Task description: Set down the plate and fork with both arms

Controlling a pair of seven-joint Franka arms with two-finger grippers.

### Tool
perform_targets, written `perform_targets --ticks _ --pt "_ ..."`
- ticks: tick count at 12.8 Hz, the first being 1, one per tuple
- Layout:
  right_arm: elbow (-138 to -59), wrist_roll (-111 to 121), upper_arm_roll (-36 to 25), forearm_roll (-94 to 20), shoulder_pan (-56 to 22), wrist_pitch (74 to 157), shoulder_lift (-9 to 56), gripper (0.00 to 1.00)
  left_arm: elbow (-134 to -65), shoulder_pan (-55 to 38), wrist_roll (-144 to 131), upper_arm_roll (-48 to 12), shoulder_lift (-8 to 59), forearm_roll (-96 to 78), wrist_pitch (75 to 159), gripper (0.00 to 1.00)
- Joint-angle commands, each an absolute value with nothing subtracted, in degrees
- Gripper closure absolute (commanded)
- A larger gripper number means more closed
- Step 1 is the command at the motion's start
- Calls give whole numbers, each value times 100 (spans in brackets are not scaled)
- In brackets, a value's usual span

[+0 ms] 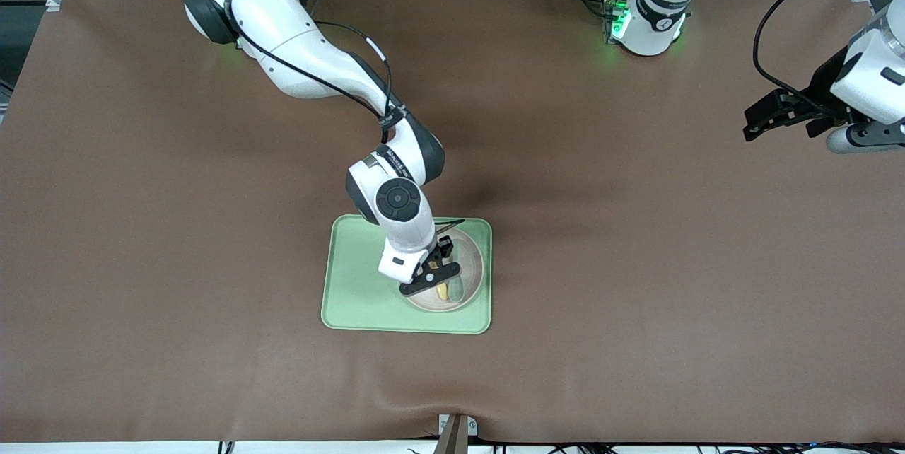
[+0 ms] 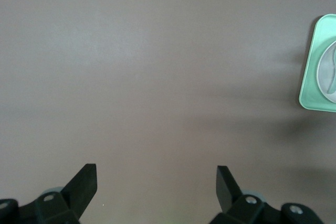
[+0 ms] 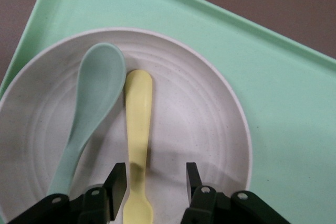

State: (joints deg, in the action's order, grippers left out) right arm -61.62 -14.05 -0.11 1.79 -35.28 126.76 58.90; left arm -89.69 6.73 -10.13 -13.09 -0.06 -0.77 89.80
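We note a brown cloth-covered table [image 1: 636,242]. Rectangular light-green tray [image 1: 353,298] holds the round beige plate [image 3: 210,114]; pale yellow plastic fork [image 3: 138,129] and grey-green spoon [image 3: 89,114] lie inside. Right gripper [image 3: 156,182] straddles the fork, fingers spread. Left gripper [image 2: 156,187] waits, spread wide, over bare cloth.

White arms [image 1: 304,51], black cables, grippers

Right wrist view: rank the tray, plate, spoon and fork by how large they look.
1. Light-green tray, largest though cut off by the frame.
2. Plate.
3. Grey-green spoon and pale yellow fork: similar length, both partly hidden by the right gripper, so unranked; the spoon's bowl is wider.
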Motion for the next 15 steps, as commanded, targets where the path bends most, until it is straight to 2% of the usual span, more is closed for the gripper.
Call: perform_targets --ticks 1,3,4,6,8,10,13,14,15 --pt "-5915 -1556 -88 281 -3604 12674 6064 49 -8859 520 -844 -1092 -88 53 8877 0" --pt "-5906 -1564 -97 290 -3604 12691 6064 53 -8859 -128 -520 -329 -105 44 8694 0" --pt "-5906 -1564 -97 290 -3604 12709 6073 57 -8859 -193 -536 -238 -105 35 8605 0" --pt "-5915 -1564 -97 299 -3612 12735 6099 58 -8851 -211 -623 -255 -114 35 8587 0" --pt "-5933 -1582 -88 413 -3621 12796 6143 57 -8851 -220 -843 -299 -228 44 8210 0" --pt "-5933 -1643 -88 404 -3621 12806 6170 45 -8859 -185 -879 -290 -299 -26 8209 0" --pt "-5915 -1679 -88 404 -3621 12762 6126 45 -8868 -211 -888 -272 -281 -26 8209 0" --pt "-5924 -1687 -88 413 -3647 12779 6126 51 -8859 -220 -888 -272 -246 -26 8218 0" --pt "-5924 -1679 -88 430 -3656 12779 6135 66 -8894 -220 -896 -281 -246 -35 8244 0"
